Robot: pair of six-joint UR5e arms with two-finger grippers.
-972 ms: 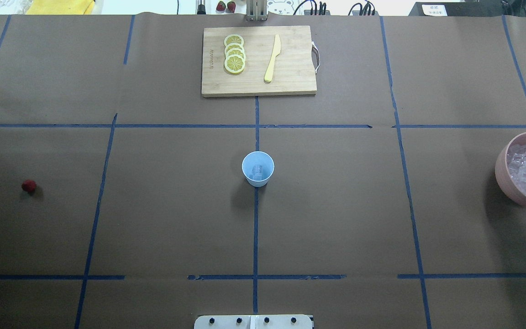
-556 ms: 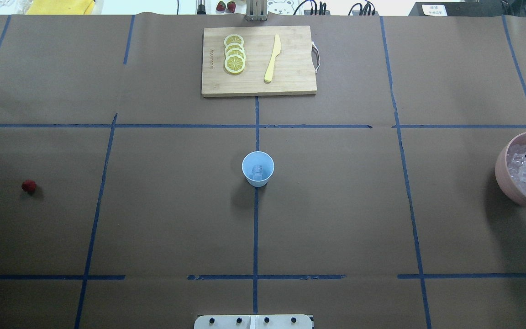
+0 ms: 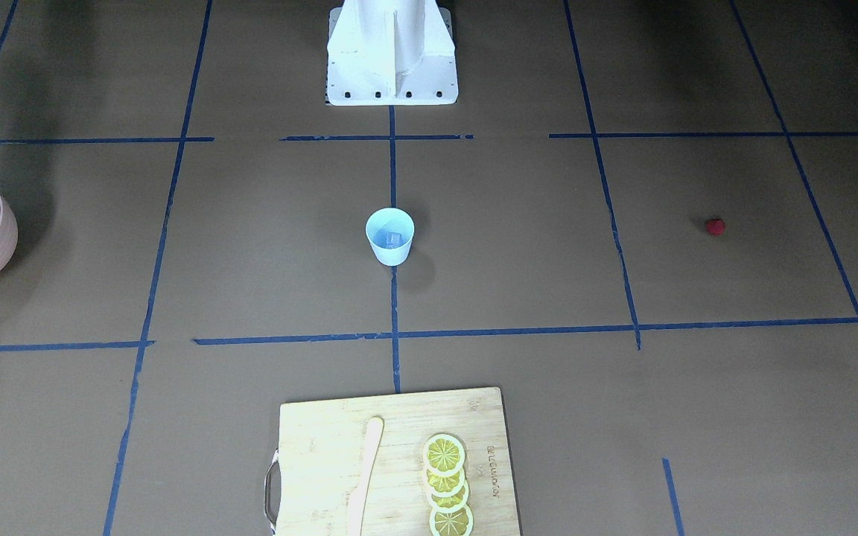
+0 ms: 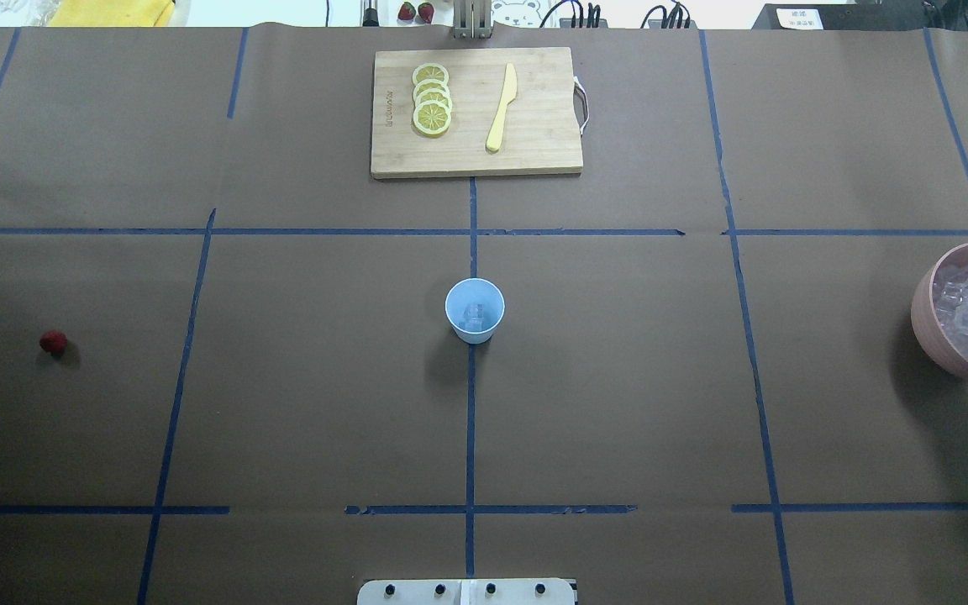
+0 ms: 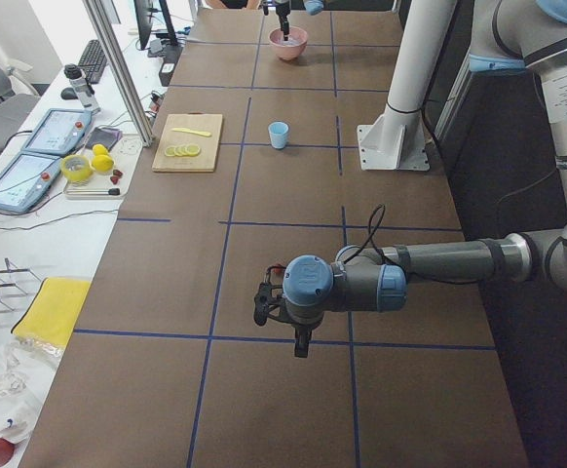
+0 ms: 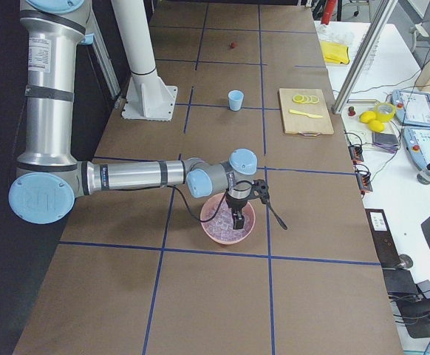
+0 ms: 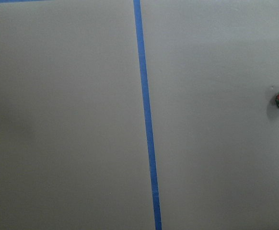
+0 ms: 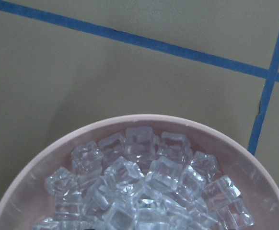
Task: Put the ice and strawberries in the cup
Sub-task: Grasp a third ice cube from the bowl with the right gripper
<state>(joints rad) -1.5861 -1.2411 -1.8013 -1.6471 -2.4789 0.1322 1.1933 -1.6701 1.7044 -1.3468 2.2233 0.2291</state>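
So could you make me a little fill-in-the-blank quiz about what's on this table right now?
1. The pale blue cup already holds some ____.
2. The red strawberry lies on the bare ____, far from the cup.
3. The lemon slices share the wooden cutting board with a yellow ____.
4. The right gripper hangs over the pink ____.

Missing words: ice; table; knife; bowl.

cup (image 4: pixel 475 309) mid-table with ice (image 4: pixel 473 316) inside, strawberry (image 4: pixel 53 341) far left, bowl (image 4: pixel 925 329) far right, cutting board (image 4: pixel 544 126) behind
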